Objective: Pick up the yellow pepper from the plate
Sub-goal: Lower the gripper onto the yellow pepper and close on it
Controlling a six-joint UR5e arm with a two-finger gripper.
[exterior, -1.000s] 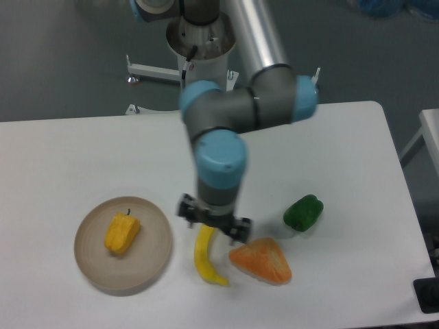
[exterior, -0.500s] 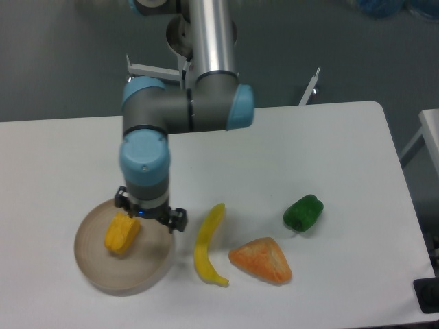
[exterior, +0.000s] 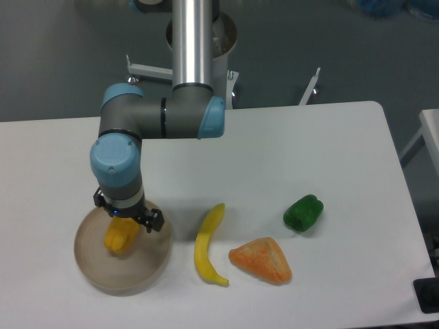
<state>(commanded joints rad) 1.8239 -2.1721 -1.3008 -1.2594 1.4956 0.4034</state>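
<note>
My gripper [exterior: 125, 221] hangs over the yellow pepper [exterior: 120, 237], hiding its top; my fingers are spread wide. The pepper sits mid-plate [exterior: 147, 264], bare rim all around. The banana [exterior: 206, 244] lies near the plate's right edge.

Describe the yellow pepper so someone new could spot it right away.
Find the round tan plate at the table's front left, under the gripper. The yellow pepper lies on it: small, blocky, orange-yellow, unlike the long curved banana and the orange triangular lump beside the plate.
</note>
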